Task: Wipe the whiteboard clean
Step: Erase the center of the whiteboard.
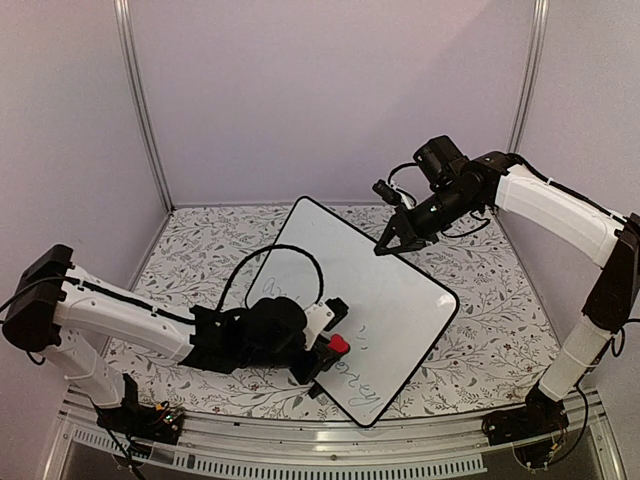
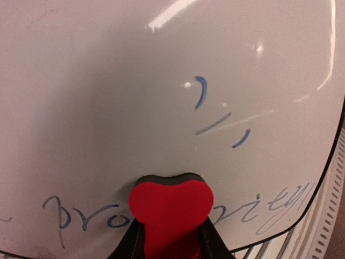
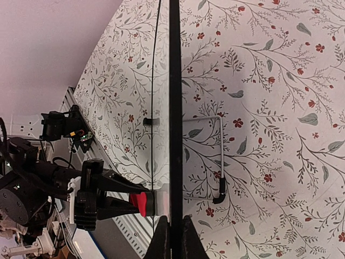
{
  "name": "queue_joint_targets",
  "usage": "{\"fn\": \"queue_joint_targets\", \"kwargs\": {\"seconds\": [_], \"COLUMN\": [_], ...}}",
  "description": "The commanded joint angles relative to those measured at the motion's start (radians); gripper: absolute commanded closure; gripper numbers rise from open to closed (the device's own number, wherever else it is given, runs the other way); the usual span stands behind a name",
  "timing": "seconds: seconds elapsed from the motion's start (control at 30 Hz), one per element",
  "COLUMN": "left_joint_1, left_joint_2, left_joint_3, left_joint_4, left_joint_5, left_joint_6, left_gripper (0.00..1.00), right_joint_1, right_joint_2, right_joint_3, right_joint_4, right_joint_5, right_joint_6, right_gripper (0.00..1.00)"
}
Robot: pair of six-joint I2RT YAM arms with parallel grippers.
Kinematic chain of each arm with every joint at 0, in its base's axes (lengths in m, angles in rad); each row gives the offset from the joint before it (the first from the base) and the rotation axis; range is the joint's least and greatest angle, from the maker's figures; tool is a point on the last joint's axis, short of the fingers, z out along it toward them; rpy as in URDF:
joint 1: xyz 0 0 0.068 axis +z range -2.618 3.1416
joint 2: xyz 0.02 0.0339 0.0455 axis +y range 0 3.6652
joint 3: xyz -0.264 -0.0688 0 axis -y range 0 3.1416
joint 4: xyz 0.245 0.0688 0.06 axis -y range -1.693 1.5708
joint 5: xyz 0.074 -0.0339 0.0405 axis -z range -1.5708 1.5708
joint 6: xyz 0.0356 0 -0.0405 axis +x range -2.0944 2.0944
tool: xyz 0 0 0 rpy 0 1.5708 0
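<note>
- Your left pincer (image 1: 328,347) clamps the red eraser (image 2: 171,208) flat against the whiteboard (image 1: 385,300), which is propped at a tilt mid-table on the floral cloth (image 1: 480,330).
- Your right pincer (image 1: 390,243) is closed on the board's upper rim. If that hold slips, a hard wipe could tip or skid the board.
- The eraser sits on the bottom line of writing (image 2: 81,216), close to the lower edge, so a long stroke may run off the rim.
- The stray marks (image 2: 200,91) higher up are faint and easily missed.
</note>
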Motion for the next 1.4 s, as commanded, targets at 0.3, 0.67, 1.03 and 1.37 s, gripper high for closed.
{"fn": "queue_joint_targets", "kwargs": {"seconds": [0.3, 0.67, 1.03, 1.37], "left_joint_1": [-0.001, 0.003, 0.003, -0.001], "left_joint_2": [-0.018, 0.058, 0.123, 0.095], "left_joint_3": [0.109, 0.245, 0.214, 0.145], "left_joint_4": [-0.126, -0.152, -0.132, -0.126], "left_joint_5": [-0.084, -0.076, -0.038, -0.023], "left_joint_6": [0.093, 0.154, 0.117, 0.077], "left_gripper": [1.0, 1.0, 1.0, 1.0], "right_joint_1": [0.028, 0.028, 0.028, 0.027], "right_joint_2": [0.023, 0.019, 0.019, 0.022], "right_joint_3": [0.016, 0.017, 0.016, 0.017], "right_joint_4": [-0.003, -0.005, -0.004, -0.002], "right_joint_5": [-0.021, -0.019, -0.019, -0.021], "right_joint_6": [-0.017, -0.016, -0.016, -0.018], "right_gripper": [1.0, 1.0, 1.0, 1.0]}}
